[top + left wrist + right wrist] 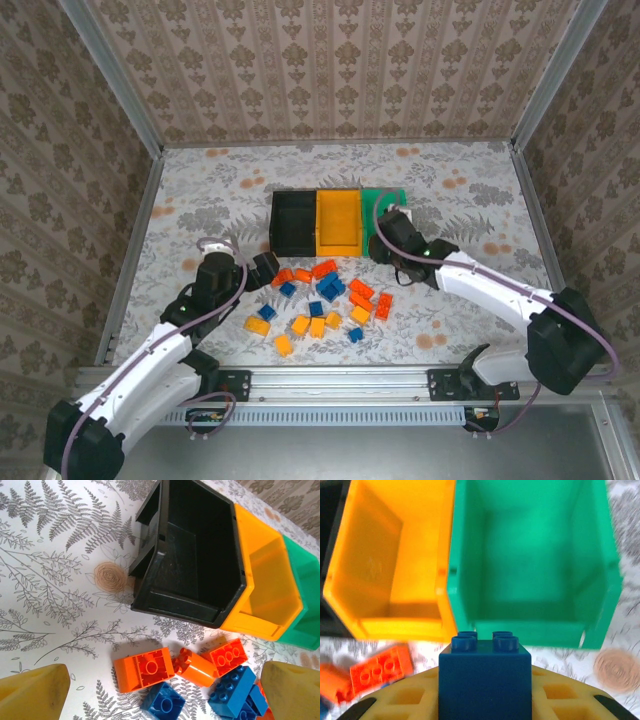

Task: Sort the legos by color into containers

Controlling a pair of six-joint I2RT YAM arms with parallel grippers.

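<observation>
My right claw (390, 238) is closed on a blue brick (484, 680), studs up, pinched between its yellow fingers (560, 695). My left claw (266, 268) is spread wide with its two yellow fingertips (32, 692) far apart, gripping nothing.

The counter (200, 190), printed with grey leaves, lies under both claws. On it, three bins stand joined in a row. The green bin (530, 565) is straight ahead of my right claw, just beyond the held brick. The orange-yellow bin (395, 555) is ahead and to the left of that claw, touching the green one. The black bin (195, 555) is ahead of my left claw, with the orange-yellow one joined to its right side.

The loose legos (325, 300) lie scattered on the counter between my two claws, short of the bins. Just ahead of my left claw, between its fingertips, a red-orange brick (144, 670) touches a rounded orange piece (196, 669). Two blue bricks (232, 690) sit just to the right of them. Another red-orange brick (380, 667) lies on the counter, to the left of my right claw.
</observation>
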